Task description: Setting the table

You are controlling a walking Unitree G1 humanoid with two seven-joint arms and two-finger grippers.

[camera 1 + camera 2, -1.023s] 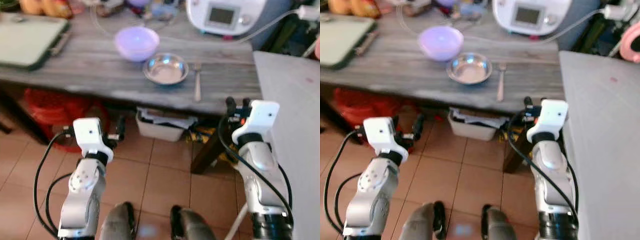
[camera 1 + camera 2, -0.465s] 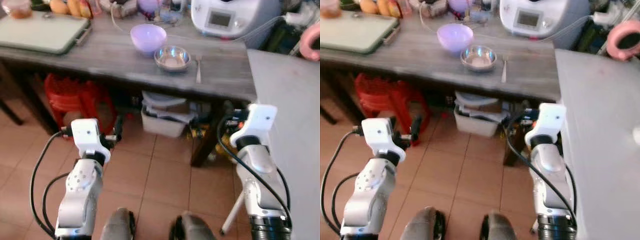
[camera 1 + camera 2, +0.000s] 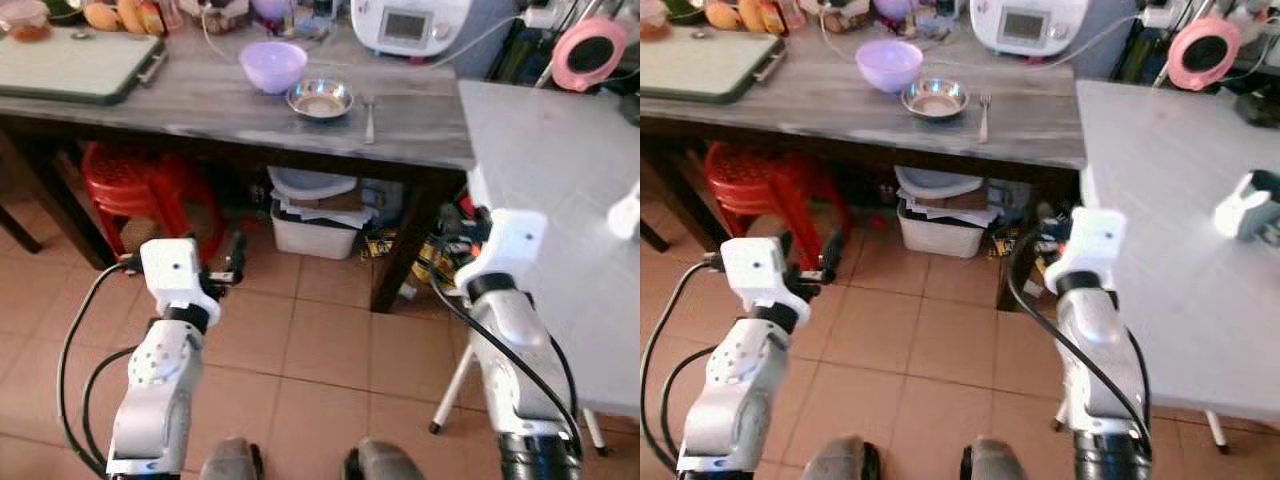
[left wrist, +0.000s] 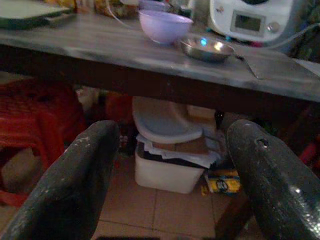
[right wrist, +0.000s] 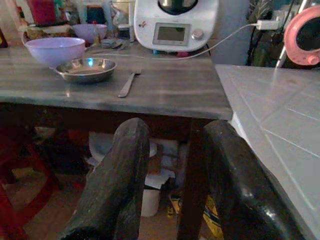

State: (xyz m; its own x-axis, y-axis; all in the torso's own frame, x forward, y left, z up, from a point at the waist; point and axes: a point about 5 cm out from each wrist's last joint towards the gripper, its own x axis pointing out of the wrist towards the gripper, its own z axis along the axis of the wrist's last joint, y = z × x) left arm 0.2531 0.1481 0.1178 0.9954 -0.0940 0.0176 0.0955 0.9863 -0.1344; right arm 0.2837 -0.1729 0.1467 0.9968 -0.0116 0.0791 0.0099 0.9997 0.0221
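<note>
A purple bowl (image 3: 273,65), a steel bowl (image 3: 320,98) and a fork (image 3: 369,105) lie side by side on the dark wooden table (image 3: 180,105) ahead. Both arms are held low over the tiled floor, well short of that table. My left gripper (image 4: 170,150) is open with nothing between its fingers, pointing under the table's edge. My right gripper (image 5: 175,155) is also open and empty, aimed toward the table's corner near the fork (image 5: 128,84) and steel bowl (image 5: 86,69).
A grey table (image 3: 540,160) stands on my right, with a small white object (image 3: 625,215) on it. A green board (image 3: 70,50) and a white appliance (image 3: 410,22) sit on the wooden table. A red stool (image 3: 140,185) and a white bin (image 3: 315,215) are under it.
The whole view has drawn back: the wooden table now looks farther off and more of the grey table shows. Both arms keep the same pose.
</note>
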